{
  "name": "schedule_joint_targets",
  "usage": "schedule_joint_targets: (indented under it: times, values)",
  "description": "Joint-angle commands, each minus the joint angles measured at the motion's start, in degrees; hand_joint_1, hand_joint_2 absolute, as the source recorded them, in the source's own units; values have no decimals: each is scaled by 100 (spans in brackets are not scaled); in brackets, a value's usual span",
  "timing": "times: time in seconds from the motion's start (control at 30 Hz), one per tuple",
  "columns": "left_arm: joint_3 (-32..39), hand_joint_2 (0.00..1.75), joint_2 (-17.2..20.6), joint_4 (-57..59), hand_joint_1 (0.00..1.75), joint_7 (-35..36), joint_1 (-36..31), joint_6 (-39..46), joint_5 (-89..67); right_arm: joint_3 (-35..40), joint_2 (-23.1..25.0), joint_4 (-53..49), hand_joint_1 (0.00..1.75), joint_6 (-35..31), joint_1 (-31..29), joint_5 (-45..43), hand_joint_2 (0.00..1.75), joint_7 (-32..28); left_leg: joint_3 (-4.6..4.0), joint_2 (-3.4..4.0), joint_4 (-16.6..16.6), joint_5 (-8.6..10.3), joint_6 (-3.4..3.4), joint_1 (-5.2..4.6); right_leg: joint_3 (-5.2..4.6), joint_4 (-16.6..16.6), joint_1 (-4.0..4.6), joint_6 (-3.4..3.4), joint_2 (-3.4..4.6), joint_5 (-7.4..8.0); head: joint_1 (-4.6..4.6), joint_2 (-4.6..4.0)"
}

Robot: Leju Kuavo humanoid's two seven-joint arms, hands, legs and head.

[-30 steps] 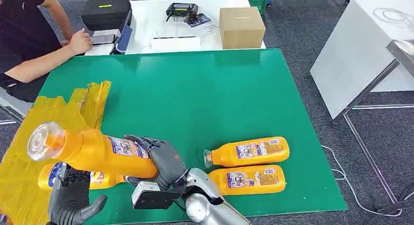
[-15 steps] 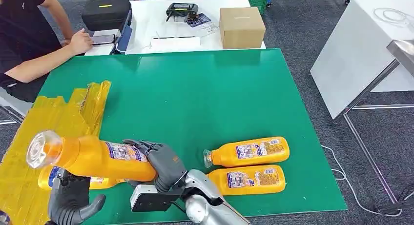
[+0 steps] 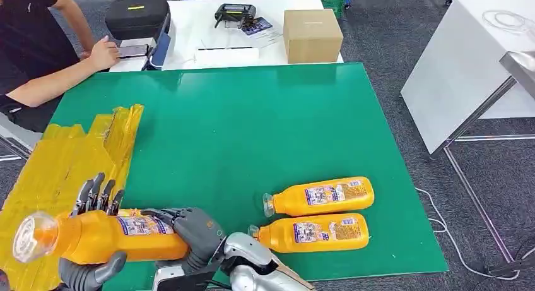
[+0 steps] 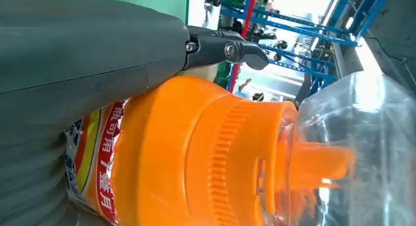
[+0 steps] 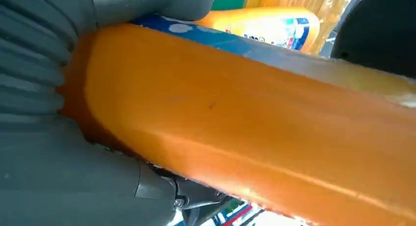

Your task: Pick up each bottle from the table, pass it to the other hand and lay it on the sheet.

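An orange bottle (image 3: 120, 238) with a clear cap (image 3: 28, 237) lies level in the air over the yellow sheet (image 3: 69, 152) at the near left. My right hand (image 3: 192, 231) grips its base end (image 5: 245, 128). My left hand (image 3: 94, 240) cups its neck end (image 4: 196, 152): straight fingers (image 3: 98, 195) stand behind it and the thumb (image 3: 94, 273) stands at its near side. Another bottle (image 5: 265, 22) rests on the sheet beneath. Two more orange bottles (image 3: 322, 196) (image 3: 312, 233) lie side by side on the green mat (image 3: 252, 127) at the near right.
A person (image 3: 38, 57) sits at the far left with a hand by a black case (image 3: 135, 16). A cardboard box (image 3: 311, 35) stands on the white table behind the mat. Another white table (image 3: 467, 64) stands to the right.
My right hand has lowered the bottle and carried it left. My left hand is now around its neck end, fingers behind and thumb at the near side.
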Motion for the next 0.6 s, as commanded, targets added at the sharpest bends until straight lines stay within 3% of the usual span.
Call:
schedule_joint_targets:
  times: [0.03, 0.27, 0.3, 0.33, 0.6]
  values:
    - [-119, 175, 59, 338, 0, 54, -175, 38, 15, 705, 193, 604, 175, 49, -39, -39, 175, 44, 17, 0, -9, -2, 2, 2, 19, -11, 3, -6, -4, -2, 2, 0]
    - [-102, 175, 22, 251, 0, 60, -67, 18, -27, 660, 193, 886, 175, -100, 11, -45, 175, -153, 18, -3, -11, 0, 2, 0, 20, -12, 1, -4, -7, -2, 0, 0]
    - [-102, 175, 22, 251, 9, 60, -67, 18, -27, 660, 193, 886, 175, -100, 11, -45, 175, -153, 14, -4, -9, 0, 2, -1, 15, -9, 0, -3, -7, -2, 2, 0]
    - [-82, 175, 36, 236, 175, 54, -55, -18, 24, 643, 193, 869, 175, -87, 13, -45, 175, -148, 21, -5, -11, -2, 3, 2, 24, -15, 3, -5, -9, -3, 2, 0]
    - [-43, 175, 18, 228, 175, 65, -61, -86, 58, 494, 193, 810, 175, -100, 30, 16, 175, -122, 22, -4, -8, -4, 3, 4, 27, -14, 6, -6, -10, -4, 2, 0]
